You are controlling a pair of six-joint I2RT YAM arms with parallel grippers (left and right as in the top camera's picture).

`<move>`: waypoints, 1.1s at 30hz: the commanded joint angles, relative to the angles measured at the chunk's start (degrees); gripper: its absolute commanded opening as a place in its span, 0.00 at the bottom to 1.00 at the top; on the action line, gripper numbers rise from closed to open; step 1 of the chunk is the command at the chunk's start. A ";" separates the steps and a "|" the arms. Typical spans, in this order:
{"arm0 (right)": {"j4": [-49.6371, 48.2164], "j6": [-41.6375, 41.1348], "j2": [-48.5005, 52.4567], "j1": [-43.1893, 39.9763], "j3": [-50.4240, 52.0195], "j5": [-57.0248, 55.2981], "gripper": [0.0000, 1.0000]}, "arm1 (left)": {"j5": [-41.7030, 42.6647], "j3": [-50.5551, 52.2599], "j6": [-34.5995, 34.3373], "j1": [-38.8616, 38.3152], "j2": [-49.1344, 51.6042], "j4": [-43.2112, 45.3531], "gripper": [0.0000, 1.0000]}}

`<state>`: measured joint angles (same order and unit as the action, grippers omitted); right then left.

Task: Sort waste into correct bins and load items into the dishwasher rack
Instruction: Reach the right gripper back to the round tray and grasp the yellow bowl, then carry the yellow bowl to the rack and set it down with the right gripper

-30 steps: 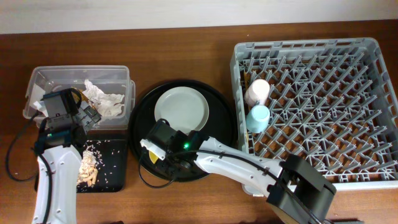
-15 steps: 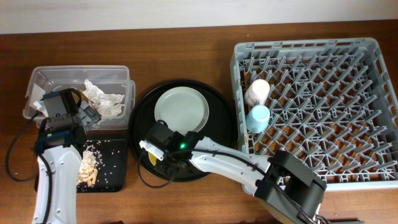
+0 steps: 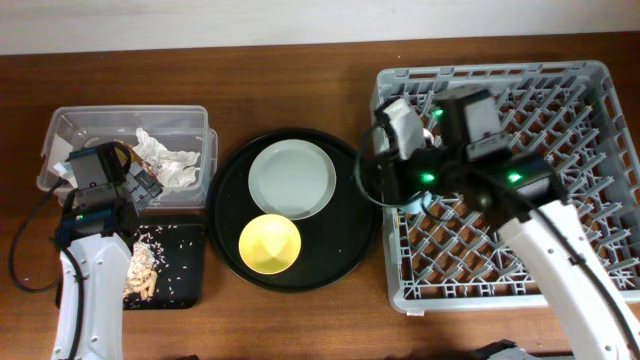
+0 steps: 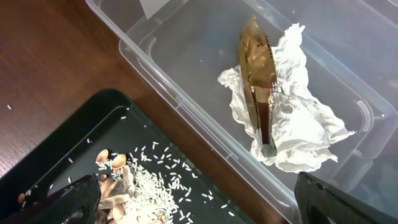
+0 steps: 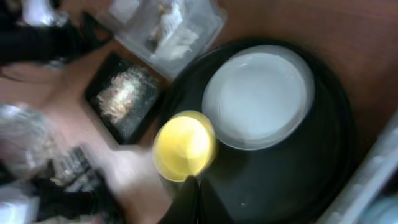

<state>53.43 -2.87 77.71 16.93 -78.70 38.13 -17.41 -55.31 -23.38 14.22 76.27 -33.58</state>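
Observation:
The clear tub (image 3: 60,125) holds the crumpled napkin (image 3: 175,165) and, in the left wrist view, the brown-gold wrapper (image 4: 258,74) lying on the napkin (image 4: 292,130). The flat black tray (image 3: 185,280) holds beige scraps and rice (image 3: 142,270). My left gripper (image 4: 199,208) is open and empty over the border of tray and tub. The yellow bowl (image 3: 270,243) and grey-white plate (image 3: 292,178) sit on the round black tray. My right gripper (image 3: 378,170) hangs at the left edge of the rack (image 3: 560,180), with its fingers (image 5: 189,186) pressed together. The chopsticks do not show. My right arm hides the cups.
The big round black tray (image 3: 345,250) lies between the bins and the rack. The right wrist view is blurred and looks back over the bowl (image 5: 185,144), the plate (image 5: 258,99) and the bins. Bare wooden table runs along the back.
My right arm has swung from the front left of the round tray up and right to the rack's left edge, uncovering the yellow bowl. The left arm has not moved.

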 commanded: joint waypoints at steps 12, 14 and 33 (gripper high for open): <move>-19.82 6.93 28.26 37.42 3.19 -17.68 0.41 | -0.39 -0.72 0.52 0.20 -0.48 0.04 0.99; -22.73 6.93 29.73 38.75 3.19 -23.39 0.43 | -0.39 -0.72 0.52 0.20 -0.48 0.02 0.99; -24.74 7.13 35.17 42.66 3.28 -33.07 0.16 | -0.39 -0.72 0.52 0.20 -0.48 0.02 0.99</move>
<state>28.47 4.38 112.22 59.46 -75.42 7.31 -17.41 -55.31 -23.40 14.22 76.27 -33.58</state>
